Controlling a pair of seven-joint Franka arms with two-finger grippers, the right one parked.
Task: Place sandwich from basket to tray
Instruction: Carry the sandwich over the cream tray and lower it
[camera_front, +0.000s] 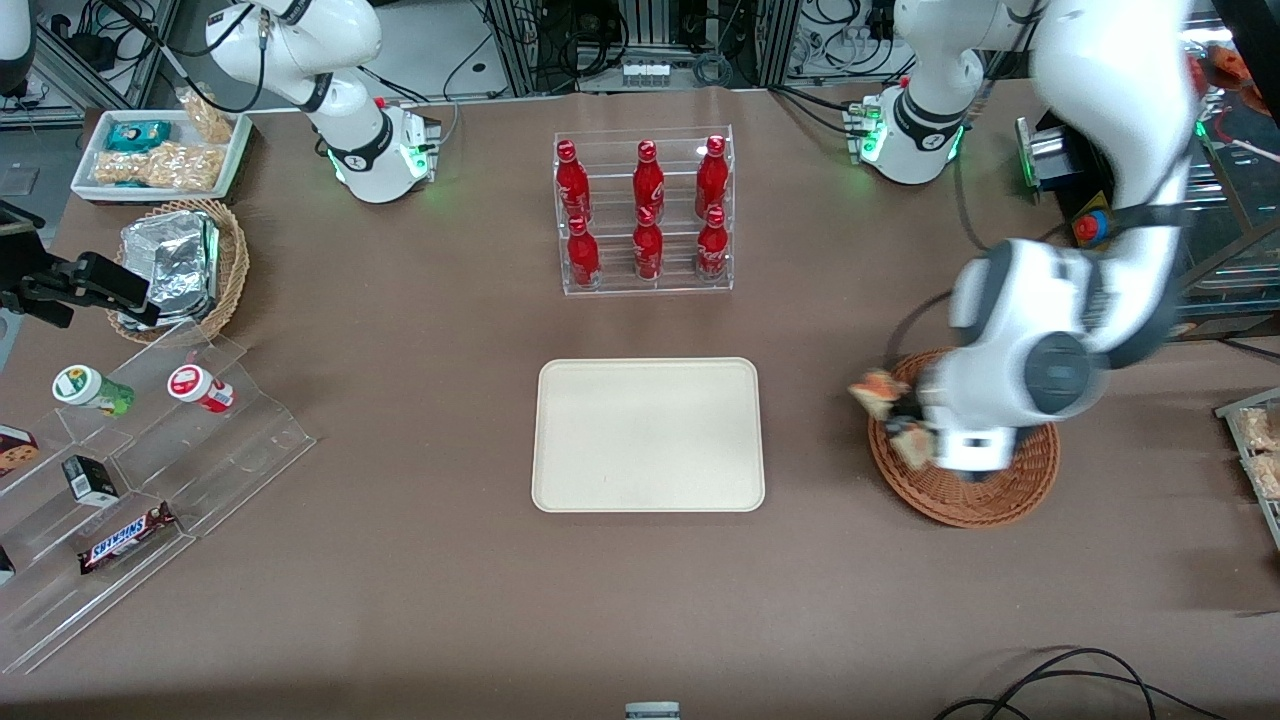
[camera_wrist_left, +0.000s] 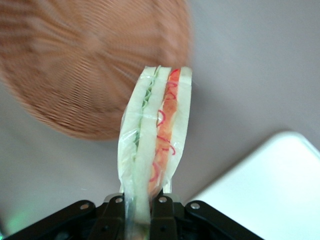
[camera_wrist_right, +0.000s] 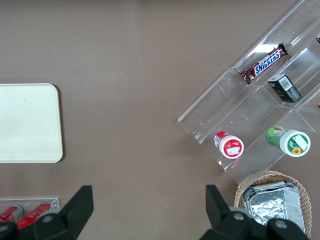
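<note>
Gripper (camera_wrist_left: 142, 210) pinches the sandwich (camera_wrist_left: 156, 135) by one end; the left wrist view shows both fingers pressed on the wrap and the red, orange and green filling layers. Front view shows instead where it hangs: lifted over the tray-side rim of the basket (camera_front: 985, 490), sandwich (camera_front: 880, 392) apart from the tray (camera_front: 648, 436). Right wrist view alone gives a readable "SNICKERS" bar (camera_wrist_right: 265, 64) on the clear stepped stand (camera_wrist_right: 250, 110). Red bottles (camera_front: 647, 205) carry script too small to read.

Woven wicker basket (camera_front: 985, 490) — glossy-wrapped sandwich (camera_wrist_left: 155, 145)
</note>
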